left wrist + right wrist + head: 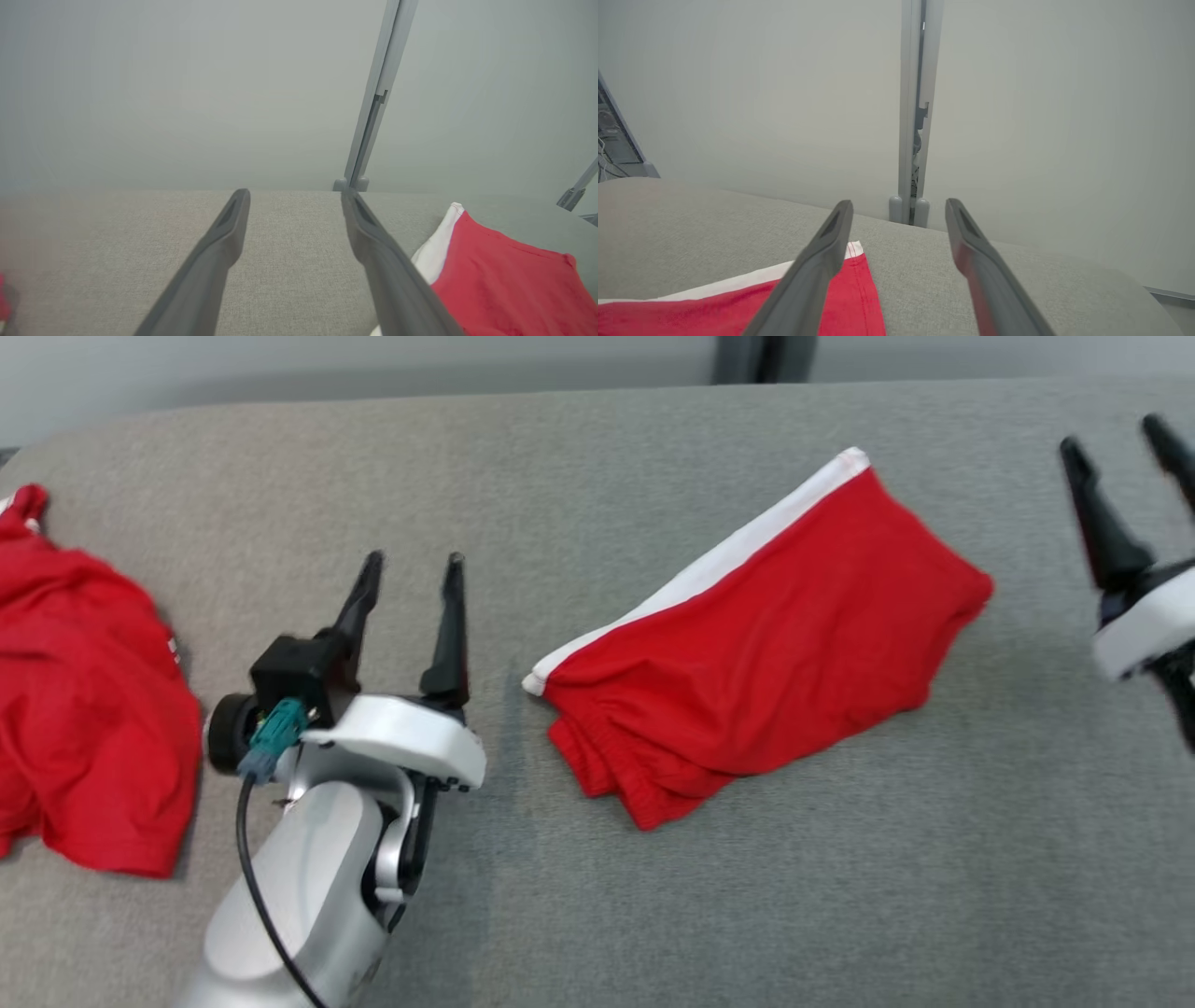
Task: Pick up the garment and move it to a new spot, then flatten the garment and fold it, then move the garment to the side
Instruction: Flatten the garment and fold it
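Note:
A folded red garment (766,635) with a white side stripe lies on the grey fabric surface (597,915), right of centre. My left gripper (414,560) stands open a short way to its left, empty, fingers pointing away from me. My right gripper (1116,434) is open and empty at the right edge, apart from the garment. In the left wrist view the garment (504,284) lies to the right of my open left gripper (295,192). The right wrist view has the garment's corner (852,289) behind the left finger of my open right gripper (899,203).
A second red garment (84,681) lies crumpled at the far left of the surface. A pale wall with a grey upright post (915,107) stands behind the surface's far edge.

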### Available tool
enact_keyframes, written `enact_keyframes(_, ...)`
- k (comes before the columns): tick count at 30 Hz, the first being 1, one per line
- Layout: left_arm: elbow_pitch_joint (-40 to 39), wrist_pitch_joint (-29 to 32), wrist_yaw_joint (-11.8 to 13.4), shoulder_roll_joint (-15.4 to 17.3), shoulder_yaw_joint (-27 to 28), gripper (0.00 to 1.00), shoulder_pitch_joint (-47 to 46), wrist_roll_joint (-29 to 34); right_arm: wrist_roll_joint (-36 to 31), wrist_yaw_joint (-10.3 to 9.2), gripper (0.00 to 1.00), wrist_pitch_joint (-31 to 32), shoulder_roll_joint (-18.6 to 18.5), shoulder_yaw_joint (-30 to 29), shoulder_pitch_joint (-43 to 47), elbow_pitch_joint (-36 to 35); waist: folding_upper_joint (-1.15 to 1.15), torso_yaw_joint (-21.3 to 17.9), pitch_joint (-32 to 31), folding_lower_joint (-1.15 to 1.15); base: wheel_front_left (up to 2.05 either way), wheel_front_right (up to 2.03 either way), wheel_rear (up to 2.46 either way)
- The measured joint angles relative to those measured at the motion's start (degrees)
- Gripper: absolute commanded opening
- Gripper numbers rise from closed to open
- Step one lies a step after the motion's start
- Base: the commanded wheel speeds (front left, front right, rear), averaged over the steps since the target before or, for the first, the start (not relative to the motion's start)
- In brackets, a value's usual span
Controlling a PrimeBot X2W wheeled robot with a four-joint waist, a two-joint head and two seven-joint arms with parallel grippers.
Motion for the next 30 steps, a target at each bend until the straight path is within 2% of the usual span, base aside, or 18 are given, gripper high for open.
enact_keyframes(3,-3.6,0.0,0.1,-0.3,4.7,1.0,4.9,5.2,-5.7,0.01,1.0,0.0,3.6,-5.9,6.1,-2.5,0.0,-2.2,-1.5,0.0,0.0,0.0,0.0)
enact_keyframes(6,-6.1,0.0,-0.9,-1.4,8.4,1.0,10.4,9.3,-10.1,0.01,1.0,0.0,7.5,-11.5,11.7,-4.9,0.0,-4.3,-3.0,0.0,0.0,0.0,0.0)
enact_keyframes(8,-7.4,0.0,-2.2,-3.0,11.0,1.0,15.2,12.5,-14.1,0.01,1.0,0.0,11.3,-16.8,16.6,-7.5,0.0,-6.2,-4.5,0.0,0.0,0.0,0.0)
enact_keyframes(13,-10.1,0.0,-3.5,-4.8,15.8,1.0,21.5,16.1,-20.0,0.01,1.0,0.0,17.6,-23.3,24.4,-11.4,0.0,-8.6,-7.1,0.0,0.0,0.0,0.0)
enact_keyframes(17,-12.0,0.0,-5.0,-5.7,18.4,1.0,25.2,17.5,-22.3,0.0,1.0,0.0,20.3,-26.7,28.7,-12.8,0.0,-9.5,-8.8,0.0,0.0,0.0,0.0)
enact_keyframes(22,-13.7,0.0,-5.3,-5.9,19.5,1.0,28.8,17.1,-23.4,0.0,1.0,0.0,22.2,-28.2,32.5,-12.9,0.0,-9.2,-10.3,0.0,0.0,0.0,0.0)
enact_keyframes(30,-17.2,0.0,-3.1,-5.9,18.0,1.0,32.5,16.6,-23.1,0.0,1.0,0.0,23.8,-30.9,35.9,-12.1,0.0,-6.5,-12.0,0.0,0.0,0.0,0.0)
